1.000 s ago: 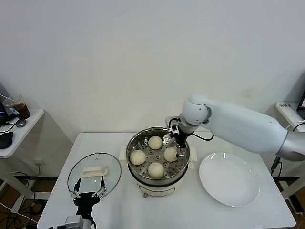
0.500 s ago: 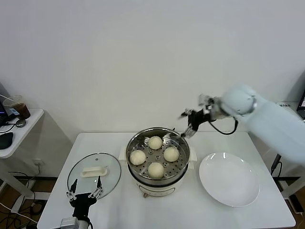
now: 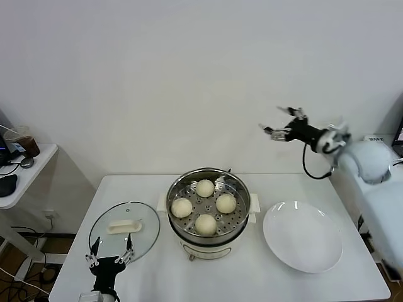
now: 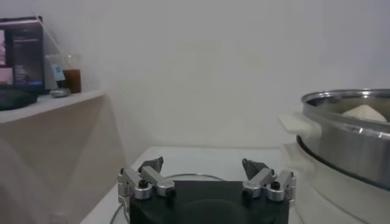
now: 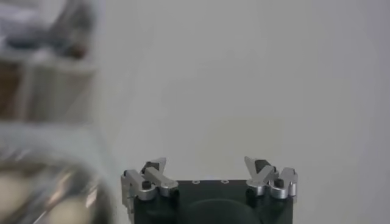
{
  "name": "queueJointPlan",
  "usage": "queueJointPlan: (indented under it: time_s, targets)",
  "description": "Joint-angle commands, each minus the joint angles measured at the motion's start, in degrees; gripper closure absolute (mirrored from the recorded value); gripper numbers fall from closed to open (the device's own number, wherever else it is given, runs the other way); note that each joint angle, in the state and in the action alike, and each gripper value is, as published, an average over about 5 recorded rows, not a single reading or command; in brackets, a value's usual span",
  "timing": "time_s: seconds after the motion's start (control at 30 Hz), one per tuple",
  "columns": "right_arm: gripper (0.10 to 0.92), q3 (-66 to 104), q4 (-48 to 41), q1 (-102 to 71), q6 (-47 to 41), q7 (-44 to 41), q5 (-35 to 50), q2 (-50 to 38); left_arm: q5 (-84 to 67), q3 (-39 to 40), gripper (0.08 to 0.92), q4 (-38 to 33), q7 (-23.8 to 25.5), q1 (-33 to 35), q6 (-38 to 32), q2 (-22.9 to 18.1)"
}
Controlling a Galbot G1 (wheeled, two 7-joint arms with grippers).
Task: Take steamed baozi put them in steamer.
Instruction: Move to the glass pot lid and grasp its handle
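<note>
A: How do the jaws stand?
B: The right gripper (image 3: 278, 128) is up in the air past the bench's far edge, jaws spread wide, empty. The left gripper (image 3: 111, 258) sits at the near left corner, wide too, touching nothing.
A: The buns?
B: All four buns (image 3: 205, 188) lie in the steamer (image 3: 241, 217), mid-bench. I see no legible writing.

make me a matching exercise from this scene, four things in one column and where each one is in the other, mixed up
Things:
1. baozi
2. glass lid
3. plate
4. right gripper

Places:
a. up in the air, open, above the table's right side
b. flat on the table left of the steamer
c. inside the steamer basket
d. bare, on the table right of the steamer

Pairs: 1-c, 2-b, 3-d, 4-a
</note>
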Motion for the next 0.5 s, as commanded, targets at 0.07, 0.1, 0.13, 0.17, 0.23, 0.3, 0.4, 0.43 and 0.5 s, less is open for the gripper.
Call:
queueJointPlan:
  time_s: [0.07, 0.1, 0.13, 0.17, 0.23, 0.3, 0.4, 0.43, 0.5]
  targets:
    - [0.203, 28.3, 6.5, -35.7, 11.6, 13.7, -0.6, 27.7, 8.4, -2.2, 0.177, 2.7, 2.6, -2.0, -7.5, 2.9]
    - [0.203, 28.4, 7.2, -37.2, 11.8, 13.8, -1.2, 28.9, 11.4, -2.6, 0.177, 3.2, 2.9, -2.6, -8.5, 3.7]
    - [0.203, 28.4, 8.1, -38.6, 11.6, 14.2, -1.8, 29.8, 14.8, -3.1, 0.177, 3.8, 2.9, -3.3, -9.4, 4.6]
    - [0.203, 28.2, 9.1, -40.2, 11.2, 14.6, -2.6, 30.2, 18.4, -3.6, 0.177, 4.5, 2.6, -4.0, -10.2, 5.4]
    - [0.203, 27.6, 10.6, -42.4, 10.1, 15.5, -4.4, 30.1, 26.0, -4.9, 0.177, 5.7, 1.3, -5.6, -11.3, 6.6]
    - [0.203, 27.6, 11.6, -44.0, 9.5, 15.9, -5.7, 29.9, 33.3, -6.0, 0.177, 6.6, 0.2, -7.0, -11.8, 7.3]
    - [0.203, 28.6, 12.8, -45.9, 8.8, 16.3, -5.7, 30.3, 46.4, -6.1, 0.177, 7.8, -2.5, -8.3, -11.7, 8.6]
    - [0.203, 28.9, 12.9, -46.5, 8.9, 16.3, -5.7, 30.4, 51.5, -5.7, 0.177, 8.5, -4.6, -8.5, -11.5, 9.4]
    - [0.203, 29.0, 12.8, -47.7, 9.5, 16.2, -6.4, 30.2, 62.2, -4.6, 0.177, 11.0, -10.4, -9.0, -11.0, 11.6]
